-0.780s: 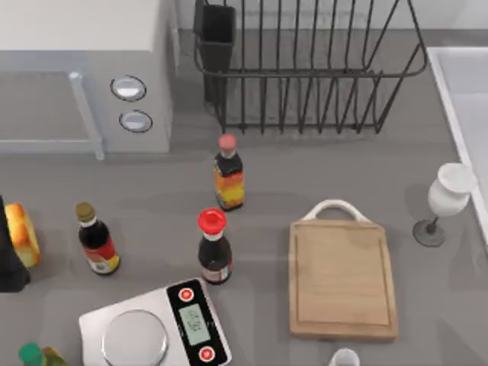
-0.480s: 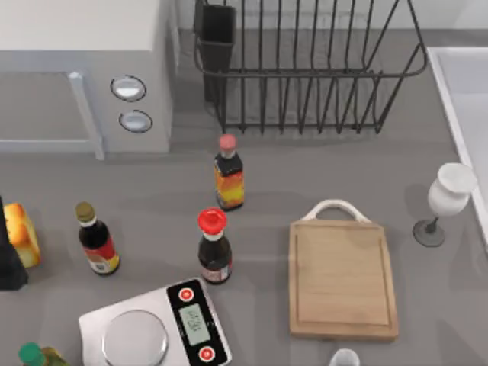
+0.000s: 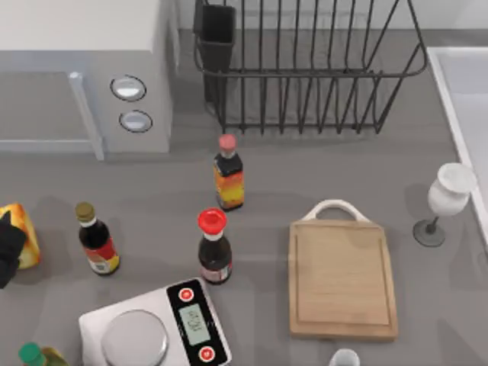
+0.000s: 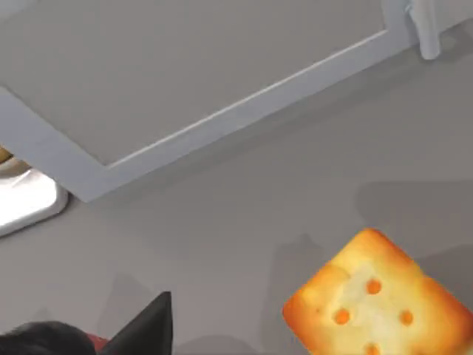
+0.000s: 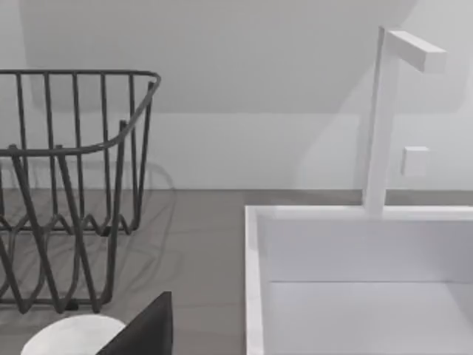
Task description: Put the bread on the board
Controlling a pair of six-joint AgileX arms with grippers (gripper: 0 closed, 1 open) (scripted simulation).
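Seen from above, my left gripper (image 3: 8,248) sits at the far left edge of the table, a dark shape just beside the bread (image 3: 23,232); whether its fingers are apart or together I cannot tell, nor whether they touch the loaf. The bread, golden with a toasted crust, stands on the table at that left edge; the left wrist view shows its pitted face (image 4: 380,299) near one dark fingertip. The board (image 3: 341,278), pale wood with a white loop handle, lies well apart on the right half of the table, nothing on it. Between the two stand a brown-capped bottle (image 3: 95,240), a red-capped bottle (image 3: 213,248), an orange-labelled bottle (image 3: 229,174) and a silver scale (image 3: 156,326). My right arm is parked; its wrist view looks over a wire rack (image 5: 70,185) and a white sink (image 5: 355,274).

The task looks barely begun; the loaf is not yet lifted. I judge the risks to be a shallow grip at the table's edge letting the bread slip, and a low carry across the middle knocking over a bottle; a wine glass (image 3: 446,198) stands just beside the board's far corner and could be clipped on release.
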